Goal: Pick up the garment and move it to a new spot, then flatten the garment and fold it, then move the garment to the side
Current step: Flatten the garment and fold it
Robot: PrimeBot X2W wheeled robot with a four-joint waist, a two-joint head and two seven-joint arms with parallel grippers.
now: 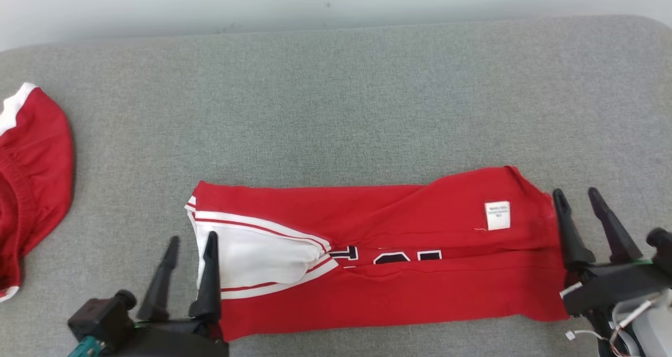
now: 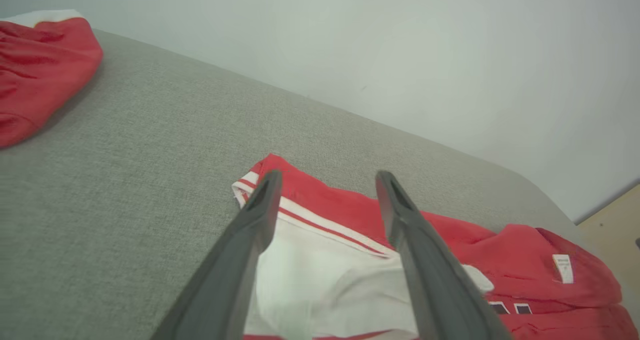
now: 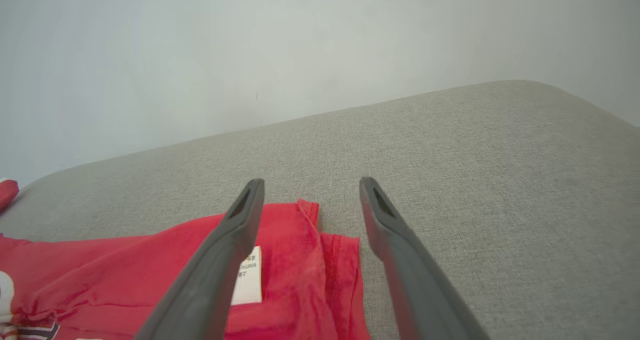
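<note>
left gripper [image 1: 192, 237] sits at the lower left of my head view, its two fingers spread apart with nothing clamped between them. one finger lies over the left end of the garment [image 1: 420, 294], the other over bare cushion [image 1: 336, 94]. from the left wrist i see those fingers straddling the garment's white-trimmed end.

right gripper [image 1: 576, 191] is at the lower right, fingers likewise apart and gripping nothing, just beside the garment's right edge. from the right wrist, one finger crosses in front of the red cloth and the label [image 1: 497, 215], and the other stands over grey cushion.

the garment lies folded into a long red band across the near part of the cushion. it has a white panel [image 1: 252, 254] at its left end and black lettering [image 1: 388, 254] half hidden along a crease in the middle. the label is near the right end.

a second red piece [image 1: 37, 163] with white trim lies at the far left, well apart from the garment. a pale wall [image 1: 336, 0] runs behind the cushion.
</note>
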